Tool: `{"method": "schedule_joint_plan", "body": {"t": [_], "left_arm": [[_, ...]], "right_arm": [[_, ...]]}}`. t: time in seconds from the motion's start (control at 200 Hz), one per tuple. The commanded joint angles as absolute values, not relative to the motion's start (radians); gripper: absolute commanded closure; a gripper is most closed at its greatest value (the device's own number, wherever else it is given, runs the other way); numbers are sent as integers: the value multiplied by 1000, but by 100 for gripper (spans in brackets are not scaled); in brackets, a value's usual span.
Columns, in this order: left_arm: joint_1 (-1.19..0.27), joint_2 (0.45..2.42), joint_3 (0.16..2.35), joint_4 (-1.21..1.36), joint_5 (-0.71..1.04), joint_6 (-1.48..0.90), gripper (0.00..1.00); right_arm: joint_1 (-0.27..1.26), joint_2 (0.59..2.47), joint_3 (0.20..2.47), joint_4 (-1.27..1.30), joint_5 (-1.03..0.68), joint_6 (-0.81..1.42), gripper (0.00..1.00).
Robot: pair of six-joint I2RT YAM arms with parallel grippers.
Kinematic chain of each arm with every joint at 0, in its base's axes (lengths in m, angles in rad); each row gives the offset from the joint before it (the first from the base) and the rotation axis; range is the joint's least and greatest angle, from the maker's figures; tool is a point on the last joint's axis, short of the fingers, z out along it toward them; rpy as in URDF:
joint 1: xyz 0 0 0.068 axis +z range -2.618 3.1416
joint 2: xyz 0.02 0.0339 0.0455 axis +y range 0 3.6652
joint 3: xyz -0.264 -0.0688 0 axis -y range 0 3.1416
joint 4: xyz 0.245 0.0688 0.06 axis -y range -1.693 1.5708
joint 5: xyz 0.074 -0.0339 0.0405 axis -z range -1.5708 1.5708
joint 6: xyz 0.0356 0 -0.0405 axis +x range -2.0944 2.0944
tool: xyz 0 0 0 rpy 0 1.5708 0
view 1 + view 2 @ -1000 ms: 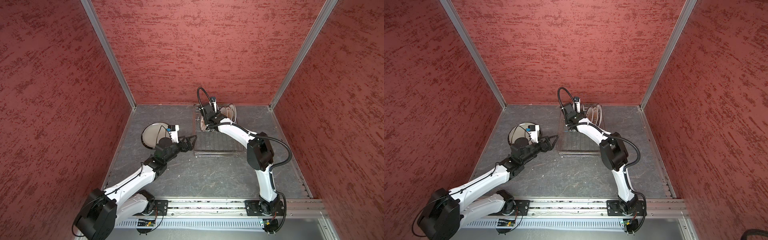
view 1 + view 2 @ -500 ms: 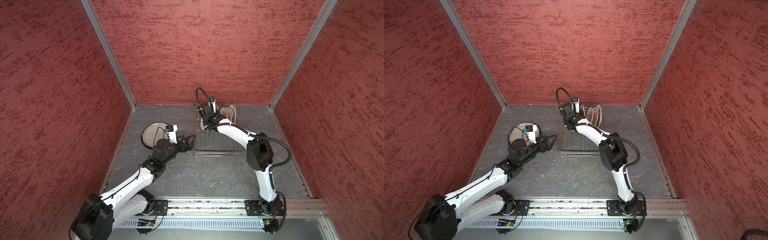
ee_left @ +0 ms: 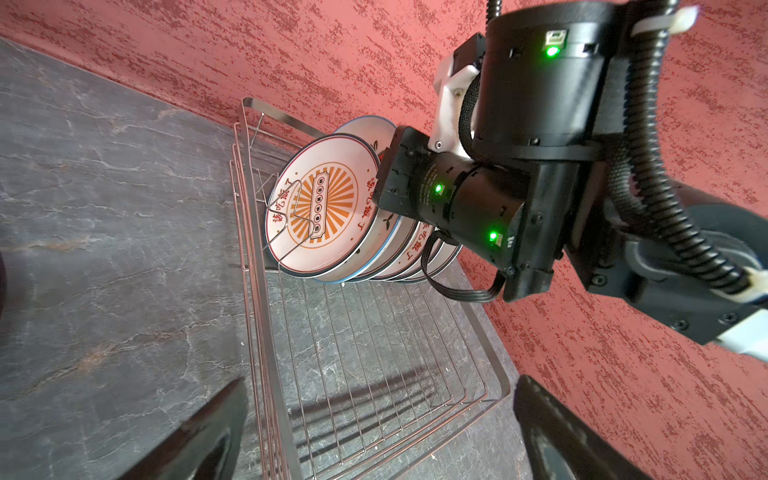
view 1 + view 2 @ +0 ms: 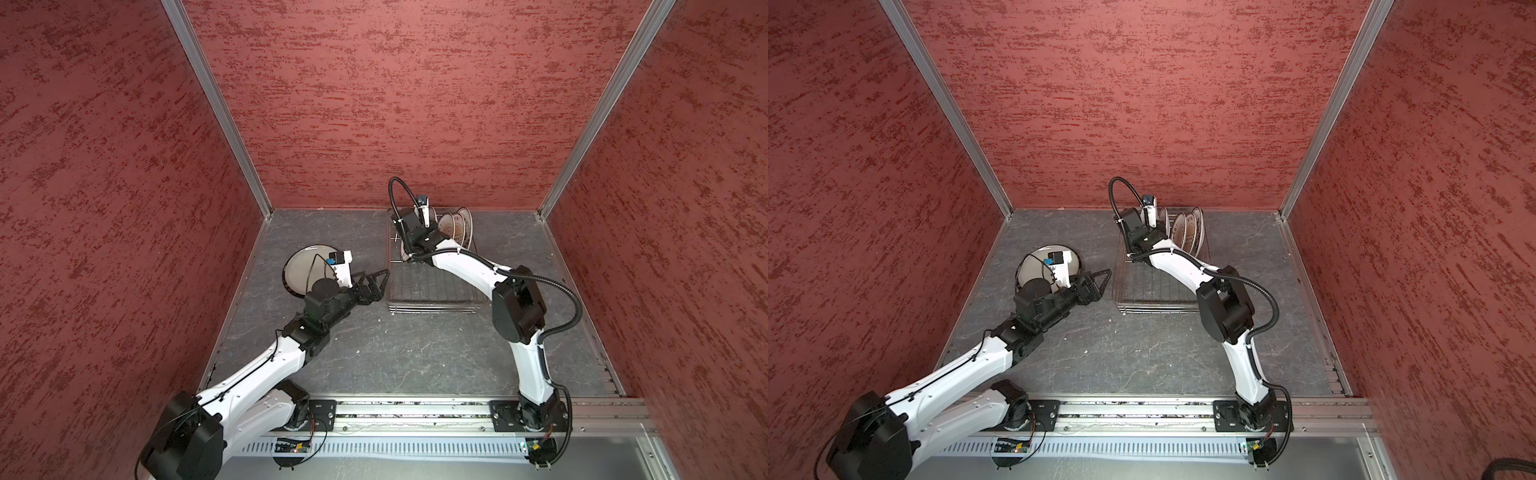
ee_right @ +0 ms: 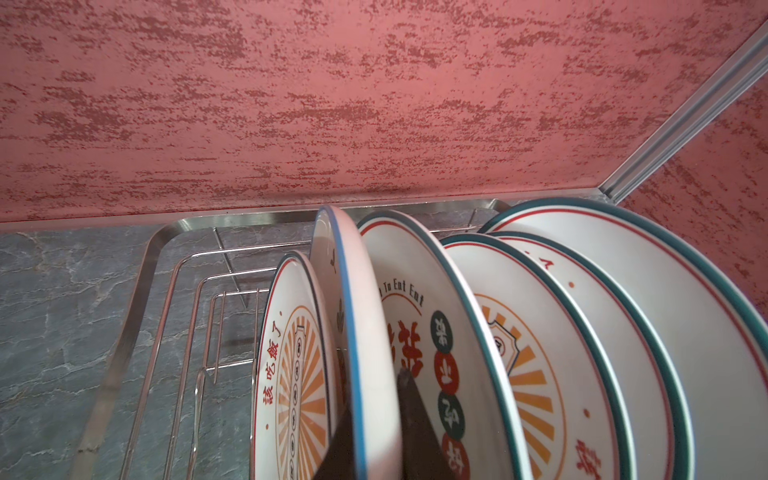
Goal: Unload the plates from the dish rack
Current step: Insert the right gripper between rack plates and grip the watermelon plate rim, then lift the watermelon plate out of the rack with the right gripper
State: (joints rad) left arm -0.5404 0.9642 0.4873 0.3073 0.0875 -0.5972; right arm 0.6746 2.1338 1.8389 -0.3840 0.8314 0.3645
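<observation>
The silver wire dish rack (image 4: 432, 305) (image 4: 1154, 307) stands at the back of the table in both top views. Several plates (image 4: 455, 226) (image 4: 1187, 232) stand on edge at its far end. In the right wrist view my right gripper (image 5: 372, 395) is shut on the rim of a blue-rimmed plate (image 5: 349, 291), the second in the row behind an orange sunburst plate (image 5: 291, 374). My left gripper (image 4: 376, 282) (image 3: 380, 436) hangs open and holds nothing, just left of the rack's near end. A dark-rimmed plate (image 4: 303, 270) lies flat on the table to the left.
Red walls close in the table on three sides, and the rack's far end (image 5: 166, 237) sits close to the back wall. The near half of the rack (image 3: 374, 353) holds nothing. The right arm (image 3: 519, 187) reaches over the standing plates.
The right gripper's jaws have closed the last bit onto the blue-rimmed plate's rim. Both arms have hardly moved.
</observation>
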Motion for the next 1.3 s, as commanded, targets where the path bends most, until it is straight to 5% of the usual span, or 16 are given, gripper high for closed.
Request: {"method": "schedule_joint_plan", "body": {"t": [0.0, 0.802, 1.293], "left_arm": [[-539, 928, 489, 276, 54, -603, 1], [-485, 856, 451, 271, 108, -620, 1], [-491, 885, 457, 350, 198, -659, 0]], "right_arm": [[692, 2060, 1844, -313, 879, 329, 95], [738, 1955, 1797, -142, 1043, 115, 100], [783, 1679, 1525, 120, 1086, -37, 100]]}}
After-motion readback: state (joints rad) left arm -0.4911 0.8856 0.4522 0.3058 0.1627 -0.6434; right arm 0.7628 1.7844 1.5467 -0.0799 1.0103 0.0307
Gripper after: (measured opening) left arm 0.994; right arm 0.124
